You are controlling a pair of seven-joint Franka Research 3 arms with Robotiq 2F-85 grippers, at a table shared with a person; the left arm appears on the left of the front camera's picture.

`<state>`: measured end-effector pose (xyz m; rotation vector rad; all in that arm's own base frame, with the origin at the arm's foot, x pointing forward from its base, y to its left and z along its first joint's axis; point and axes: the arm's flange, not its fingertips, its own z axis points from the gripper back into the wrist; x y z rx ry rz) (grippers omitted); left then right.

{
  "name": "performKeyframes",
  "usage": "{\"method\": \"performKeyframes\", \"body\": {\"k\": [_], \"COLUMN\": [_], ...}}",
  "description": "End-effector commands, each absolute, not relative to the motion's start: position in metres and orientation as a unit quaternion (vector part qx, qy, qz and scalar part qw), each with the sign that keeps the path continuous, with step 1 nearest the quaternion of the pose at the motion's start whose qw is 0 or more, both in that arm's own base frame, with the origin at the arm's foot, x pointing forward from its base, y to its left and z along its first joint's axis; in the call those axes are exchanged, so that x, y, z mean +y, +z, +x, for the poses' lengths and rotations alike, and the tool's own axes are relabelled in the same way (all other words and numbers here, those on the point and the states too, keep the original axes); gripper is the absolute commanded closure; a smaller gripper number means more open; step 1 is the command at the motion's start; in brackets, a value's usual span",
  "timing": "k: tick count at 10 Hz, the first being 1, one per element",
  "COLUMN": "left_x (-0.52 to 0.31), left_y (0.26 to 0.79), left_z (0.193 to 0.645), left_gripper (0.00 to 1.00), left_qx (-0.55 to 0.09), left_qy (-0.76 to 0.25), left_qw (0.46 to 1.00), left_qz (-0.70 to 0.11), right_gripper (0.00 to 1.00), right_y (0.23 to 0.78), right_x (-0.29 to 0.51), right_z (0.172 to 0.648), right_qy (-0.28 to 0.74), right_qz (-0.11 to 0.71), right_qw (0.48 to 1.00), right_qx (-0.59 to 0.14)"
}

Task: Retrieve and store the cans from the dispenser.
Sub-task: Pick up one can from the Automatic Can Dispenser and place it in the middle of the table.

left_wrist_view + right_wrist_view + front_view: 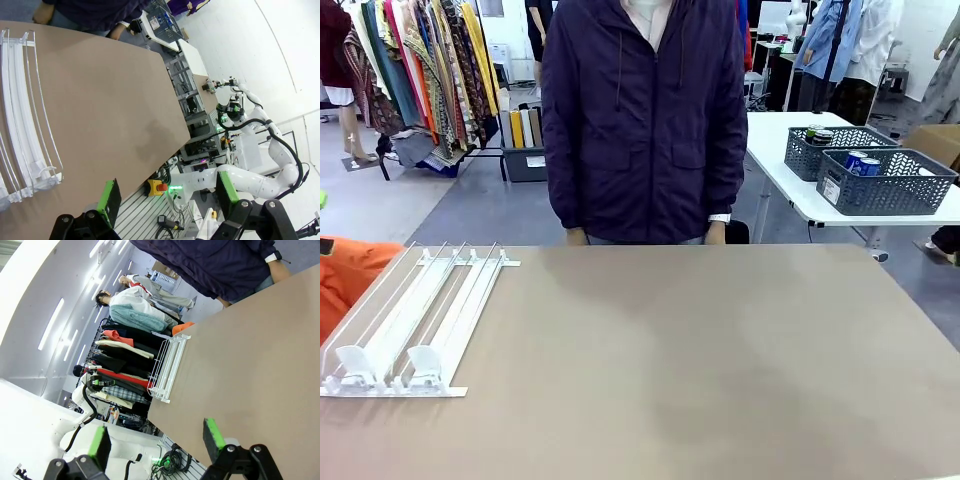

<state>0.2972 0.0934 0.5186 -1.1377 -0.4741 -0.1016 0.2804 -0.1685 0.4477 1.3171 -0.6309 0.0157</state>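
So I had both arms pulled back off the table [700, 360] at this point, nothing in either hand. My left gripper [167, 197] was spread wide with the green pads well apart, hanging past the table's near edge, and my right gripper [155, 437] was splayed the same way, also holding nothing. The dispenser [415, 320] lay flat on the brown tabletop over on my left side, its long white and clear rails running away from me toward the person [645, 120], white pusher tabs at the end nearest me, and I couldn't see a single can sitting in the rails. The cans [863, 164] I could spot were off on a separate white table behind the person, in dark grey mesh baskets [890, 185]; a couple looked blue and white, but any print on them was too small to read. One basket had a white label on its front, also unreadable. The person stood at the far edge in a dark jacket, hands down at the table's edge.
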Motion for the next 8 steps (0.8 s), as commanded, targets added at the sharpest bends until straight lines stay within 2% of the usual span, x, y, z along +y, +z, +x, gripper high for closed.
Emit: {"method": "performKeyframes", "body": {"k": [1,8], "left_x": [0.0918,0.0918], "left_y": [0.5168,0.5168], "left_z": [0.2990,0.2990], "left_gripper": [0.00,0.00], "left_qx": [-0.231,-0.231], "left_qy": [-0.054,-0.054], "left_qw": [0.808,0.808], "left_qz": [-0.540,-0.540], "right_gripper": [0.00,0.00], "right_y": [0.4514,0.4514], "right_x": [-0.1668,-0.1668], "right_z": [0.2842,0.2842], "right_qy": [0.004,0.004], "right_qz": [0.607,0.607], "right_qw": [0.736,0.736], "right_qx": [-0.299,-0.299]}}
